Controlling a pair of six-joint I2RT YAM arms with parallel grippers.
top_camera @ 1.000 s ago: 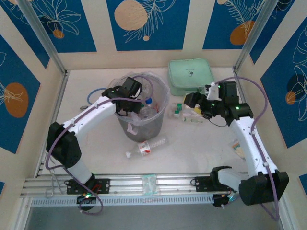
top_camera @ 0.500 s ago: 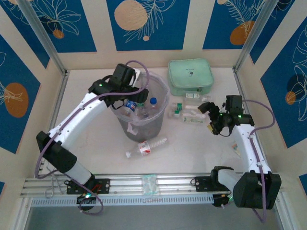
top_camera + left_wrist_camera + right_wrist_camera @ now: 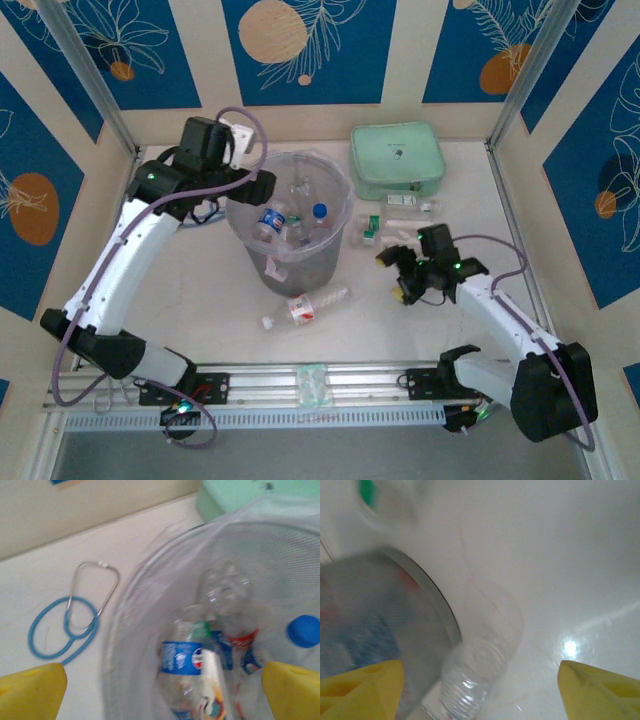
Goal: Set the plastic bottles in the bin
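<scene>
The bin (image 3: 335, 195) stands mid-table with several plastic bottles inside, among them a blue-labelled one (image 3: 182, 657) and a blue-capped one (image 3: 304, 630). My left gripper (image 3: 260, 186) hangs open at the bin's left rim, looking down into it, nothing between its yellow fingertips (image 3: 30, 690). A clear bottle with a red label (image 3: 305, 307) lies on the table in front of the bin. My right gripper (image 3: 392, 277) is low on the table to that bottle's right, open, and the bottle's clear end (image 3: 480, 665) lies ahead between its fingertips, untouched. More bottles (image 3: 385, 228) lie right of the bin.
A mint green zip case (image 3: 397, 160) sits at the back right. A blue stethoscope (image 3: 70, 627) lies on the table left of the bin, under my left arm. The bin's base (image 3: 380, 620) is close on the right gripper's left side.
My left gripper opened over the bin, a blue-labelled bottle now lies inside, and the arm drew back left. My right arm swung from near the case down toward the lying bottle.
</scene>
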